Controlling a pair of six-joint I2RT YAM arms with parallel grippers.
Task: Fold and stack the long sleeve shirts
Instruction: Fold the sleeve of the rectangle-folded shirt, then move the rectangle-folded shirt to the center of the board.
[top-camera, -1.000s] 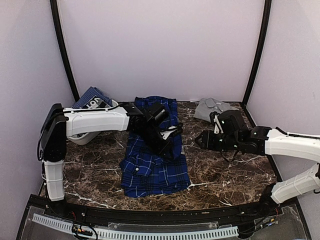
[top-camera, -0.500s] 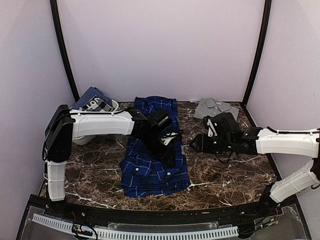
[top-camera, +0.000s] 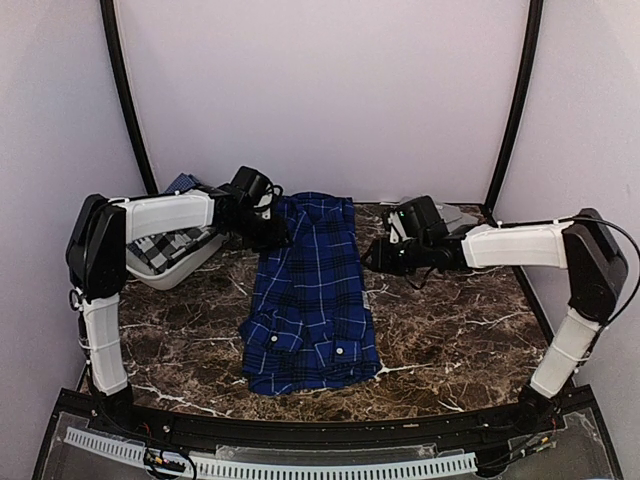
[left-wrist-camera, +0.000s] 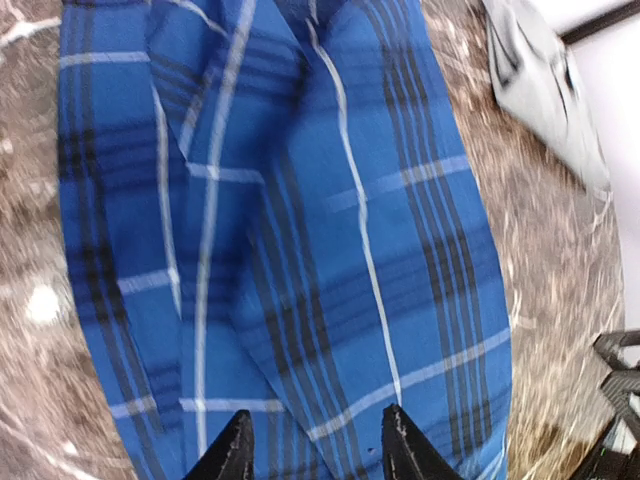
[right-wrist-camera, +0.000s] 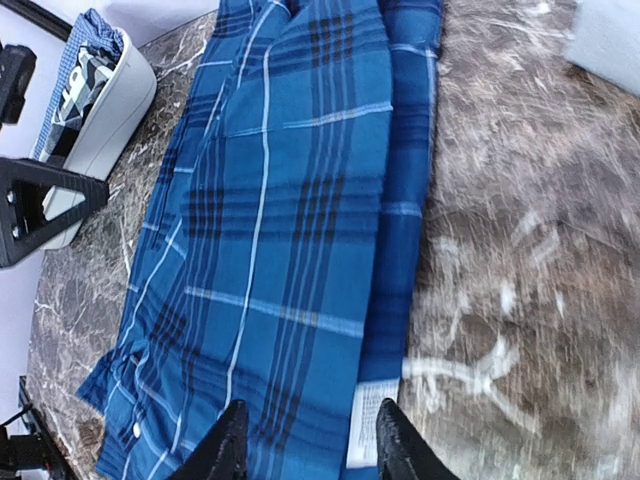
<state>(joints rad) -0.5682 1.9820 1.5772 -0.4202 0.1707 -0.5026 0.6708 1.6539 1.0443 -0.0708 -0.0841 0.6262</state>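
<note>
The royal-blue and black plaid button-up shirt (top-camera: 312, 300) lay in the middle of the marble tabletop (top-camera: 450, 340) as a long narrow strip, cuffs at its near end. The left claw (top-camera: 268, 230) had opened and drawn back from mid-shirt to the strip's far-left edge, and the right claw (top-camera: 378, 255) had moved up to its far-right edge, both half-spread and empty, so the lengthwise folds looked finished and a crosswise fold seemed due. Counted: two shirts, this one and the plain grey shirt (top-camera: 458, 213) folded in the far-right corner, two claws, and one white basket (top-camera: 165, 268) of checked cloths far left.
</note>
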